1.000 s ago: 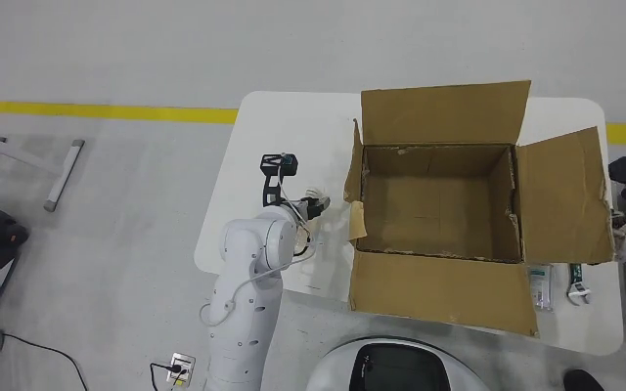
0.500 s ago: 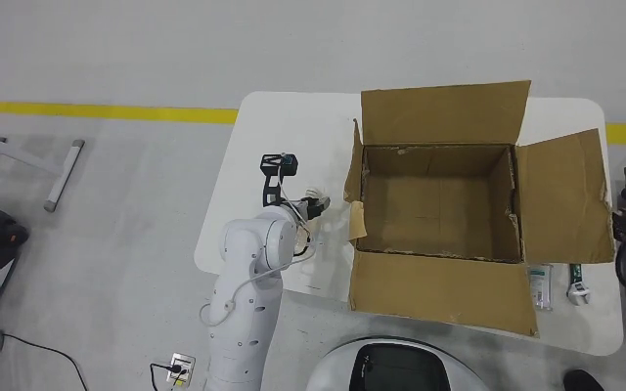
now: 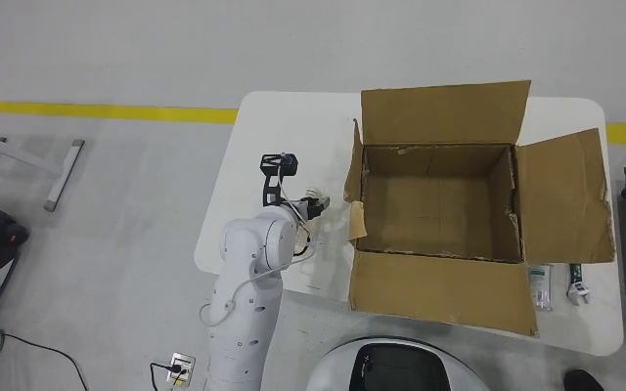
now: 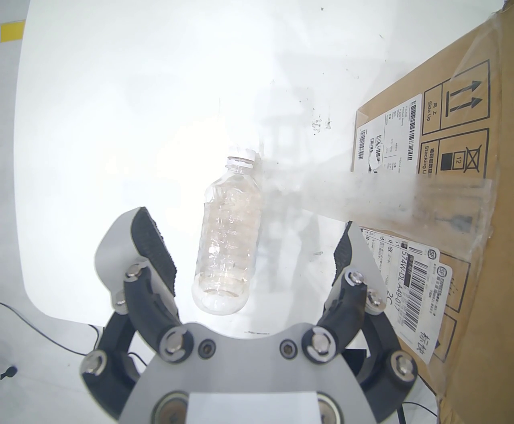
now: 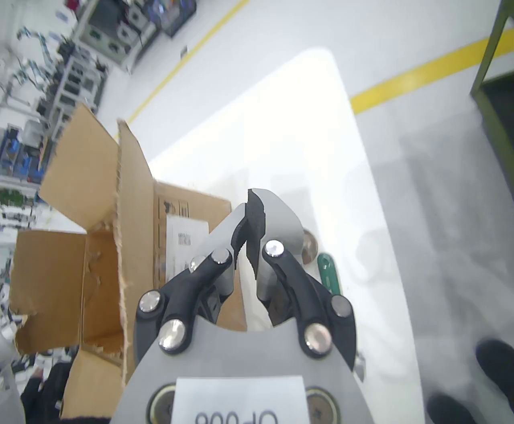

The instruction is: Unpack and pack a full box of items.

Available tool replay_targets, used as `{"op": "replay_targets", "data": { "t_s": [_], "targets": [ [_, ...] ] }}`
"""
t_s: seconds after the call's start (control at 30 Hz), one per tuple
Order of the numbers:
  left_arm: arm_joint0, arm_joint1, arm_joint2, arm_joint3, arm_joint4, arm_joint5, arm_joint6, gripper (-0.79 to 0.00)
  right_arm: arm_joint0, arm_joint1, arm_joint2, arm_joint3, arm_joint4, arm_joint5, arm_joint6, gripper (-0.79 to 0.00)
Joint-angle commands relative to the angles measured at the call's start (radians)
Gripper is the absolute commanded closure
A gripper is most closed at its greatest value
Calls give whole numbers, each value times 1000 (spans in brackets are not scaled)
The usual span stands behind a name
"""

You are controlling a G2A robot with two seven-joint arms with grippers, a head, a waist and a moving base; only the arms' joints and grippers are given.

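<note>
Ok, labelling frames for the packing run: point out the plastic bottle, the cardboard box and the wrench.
plastic bottle [image 4: 227,237], left wrist view, mid body.
cardboard box [image 3: 445,112], top view, back flap.
wrench [image 3: 577,282], top view, handle.

1. A pale grey floor [image 3: 117,59] spreads around the table, smooth and evenly lit.
2. A yellow line [image 3: 117,111] runs left to right across the floor and passes behind the table's far side.
3. The white table [image 3: 284,127] has rounded corners and a glossy top that catches the light.
4. At far left a grey metal stand foot [image 3: 64,174] rests on the floor, well apart from the table.
5. Near left, a socket [image 3: 179,368] sits on the floor.
6. The right wrist view shows racks [image 5: 100,28] of equipment across the room, beyond a yellow line.
7. A green post [image 5: 490,48] stands near that line.
</note>
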Motion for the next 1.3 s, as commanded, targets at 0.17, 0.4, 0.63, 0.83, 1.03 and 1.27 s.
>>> {"op": "replay_targets", "data": {
  "t_s": [0.17,0.4,0.63,0.83,1.03,1.27],
  "targets": [
    [0,0,0,0,0,0,0,-785,-104,-26,-139,-31,-291,-14,-523,0],
    [0,0,0,0,0,0,0,-785,-144,-35,-206,-53,-377,0,-651,0],
    [0,0,0,0,0,0,0,-785,-144,-35,-206,-53,-377,0,-651,0],
    [2,0,-1,0,1,0,8,-785,-144,-35,-206,-53,-377,0,-651,0],
    [40,10,-17,-71,29,-44,-15,-785,-144,-35,-206,-53,-377,0,-651,0],
    [70,27,-21,-116,38,-203,-204,-785,-144,-35,-206,-53,-377,0,-651,0]
  ]
}}
